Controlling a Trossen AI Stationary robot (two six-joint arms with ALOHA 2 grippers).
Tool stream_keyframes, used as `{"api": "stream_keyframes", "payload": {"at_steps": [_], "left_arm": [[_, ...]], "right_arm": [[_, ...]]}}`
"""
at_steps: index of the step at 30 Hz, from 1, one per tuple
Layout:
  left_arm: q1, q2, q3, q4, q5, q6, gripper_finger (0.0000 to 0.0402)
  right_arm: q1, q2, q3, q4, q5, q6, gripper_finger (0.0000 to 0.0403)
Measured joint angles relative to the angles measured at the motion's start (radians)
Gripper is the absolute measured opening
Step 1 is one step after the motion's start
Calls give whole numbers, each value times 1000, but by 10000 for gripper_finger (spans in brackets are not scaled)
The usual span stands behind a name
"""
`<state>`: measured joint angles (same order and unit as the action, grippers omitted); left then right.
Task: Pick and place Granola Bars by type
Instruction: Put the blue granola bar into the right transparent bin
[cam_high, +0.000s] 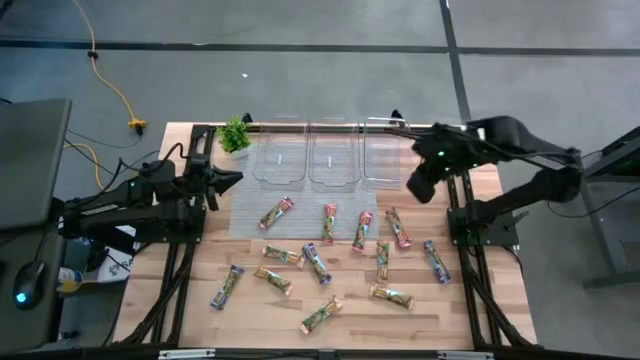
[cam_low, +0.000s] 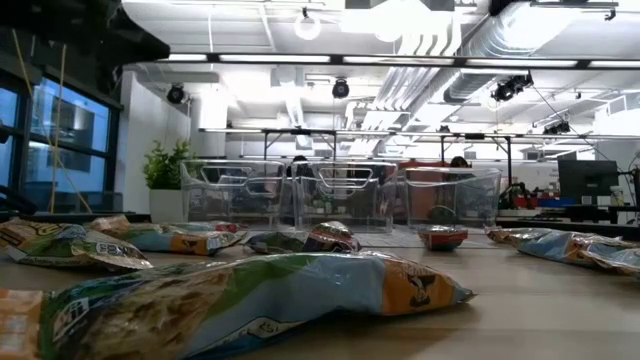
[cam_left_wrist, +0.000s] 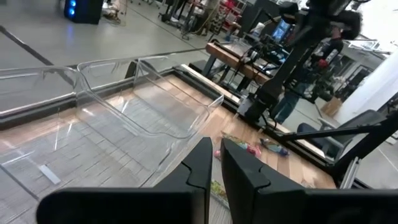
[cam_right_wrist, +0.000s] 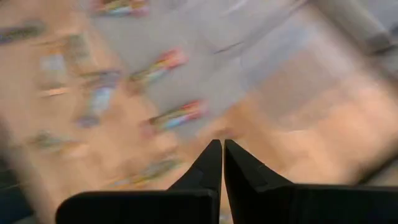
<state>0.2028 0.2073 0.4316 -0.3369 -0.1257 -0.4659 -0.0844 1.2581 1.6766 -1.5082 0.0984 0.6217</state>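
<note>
Twelve Granola Bars were counted loose on the wooden surface, none in a bin. By wrapper colour, as far as the overhead view allowed: about four pink/red ones, among them one on the grey mat and one at the mat's near right corner; about three blue/purple ones, including one near the left edge and one toward the right edge; the remainder green/tan, including the nearest bar. Some wrappers mixed colours, so the split by kind is approximate.

Three clear bins stood side by side at the far edge, touching or nearly so, and appeared empty. A small potted plant stood at the far left corner, just beside the leftmost bin.

The left claw waited over the left edge of the mat, fingers together, holding nothing. The right claw hung above the surface just right of the rightmost bin, fingers closed together with only a hairline gap, holding nothing.

Open room: bare wood lay along the near edge, at the near left corner, and in a strip down the right side. The bars lay mostly apart from one another, with the middle group closer set.
</note>
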Motion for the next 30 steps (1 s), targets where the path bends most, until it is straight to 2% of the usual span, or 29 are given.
{"api": "stream_keyframes", "payload": {"at_steps": [3, 7, 10, 16, 22, 26, 30], "left_arm": [[0, 0, 0, -17, -7, -12, 37], [0, 0, 0, -35, -17, -37, 40], [0, 0, 0, -52, -20, -39, 40], [0, 0, 0, -107, -23, -48, 40], [0, 0, 0, -143, -18, -48, 41], [0, 0, 0, -142, -15, -48, 41], [0, 0, 0, -146, -14, -41, 41]], "right_arm": [[6, 59, 0, -65, -56, 178, 0], [49, 55, -143, -36, -104, 370, 0], [102, 25, -269, -69, -179, 514, 0], [283, -55, -503, -38, -245, 865, 0], [462, -104, -675, 175, -294, 1122, 0], [540, -107, -770, 365, -298, 1191, 0], [611, -101, -881, 484, -320, 1272, 1]]}}
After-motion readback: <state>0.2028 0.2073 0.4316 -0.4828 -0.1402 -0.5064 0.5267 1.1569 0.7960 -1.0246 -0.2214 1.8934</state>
